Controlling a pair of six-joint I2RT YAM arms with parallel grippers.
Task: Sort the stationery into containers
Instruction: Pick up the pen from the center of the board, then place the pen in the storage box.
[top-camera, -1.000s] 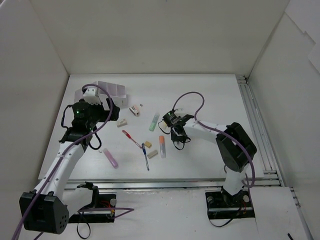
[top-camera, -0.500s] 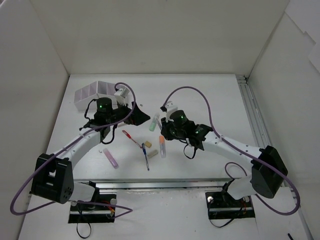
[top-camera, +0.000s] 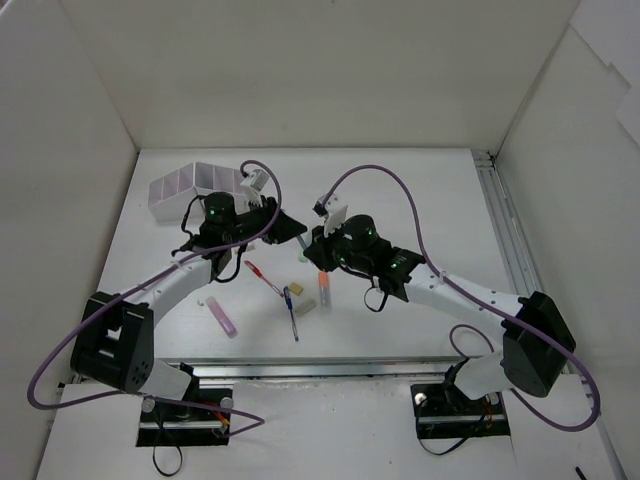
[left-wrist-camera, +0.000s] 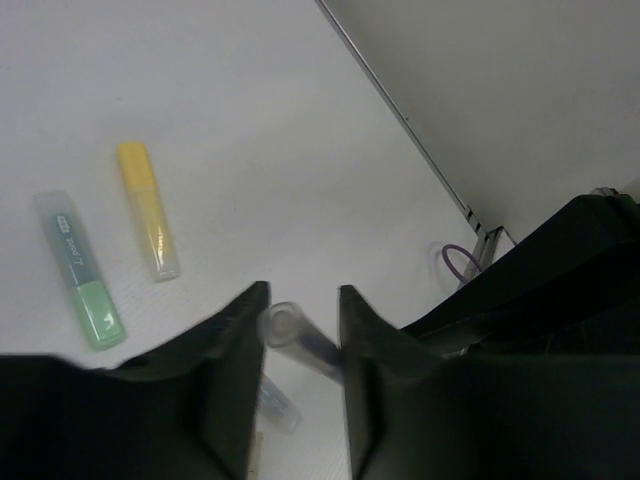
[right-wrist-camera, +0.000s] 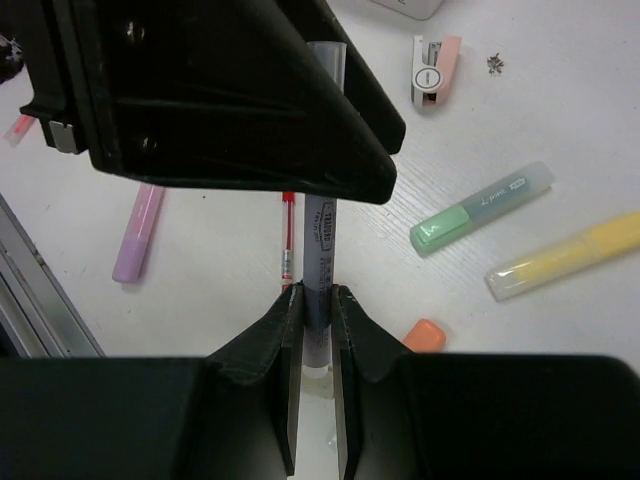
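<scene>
My right gripper is shut on the lower part of a grey pen and holds it above the table. The pen's upper end runs under the black body of the left gripper. In the left wrist view the pen's capped end sits between the left gripper's narrowed fingers, against one finger, with a strip of table showing beside the other. Both grippers meet mid-table. The white organizer box stands at the back left.
On the table lie a green marker, a yellow marker, a pink-white stapler, a pink marker, a red pen, a blue pen, an orange marker and tan erasers.
The left arm swung from the organizer to mid-table and its jaws narrowed around the pen's end. The right arm stretched leftward, carrying the pen to meet it.
</scene>
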